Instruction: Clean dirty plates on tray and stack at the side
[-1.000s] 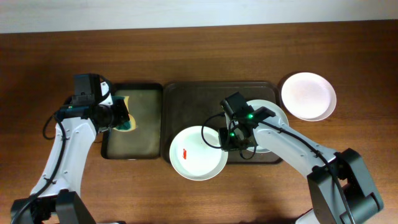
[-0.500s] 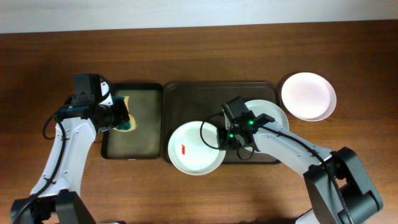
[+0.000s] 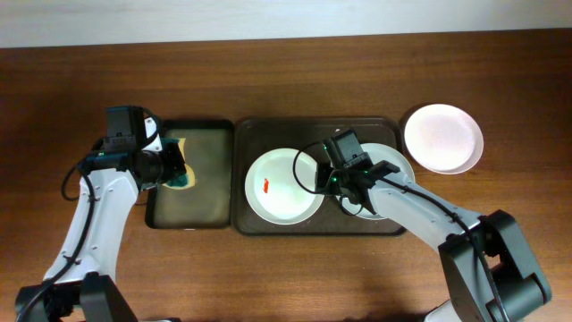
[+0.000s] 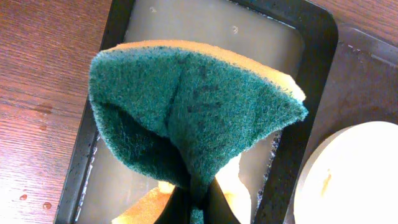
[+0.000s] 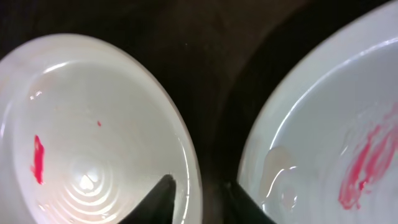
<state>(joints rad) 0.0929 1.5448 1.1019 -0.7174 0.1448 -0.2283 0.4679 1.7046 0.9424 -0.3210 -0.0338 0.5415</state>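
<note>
A dirty plate with a small red smear lies in the left half of the dark tray. My right gripper is at its right edge. In the right wrist view the gripper is open: one finger hangs over the bowl of this plate, the other stands beyond its rim over the tray. A second red-smeared plate lies just to the right. My left gripper is shut on a folded green-yellow sponge over the small tray.
One clean white plate lies on the wooden table right of the big tray. The small sponge tray touches the big tray's left side. My right arm crosses the second plate.
The smeared plate has moved from overhanging the tray's front edge to fully inside the tray, carried back with my right gripper. The left arm has not moved.
</note>
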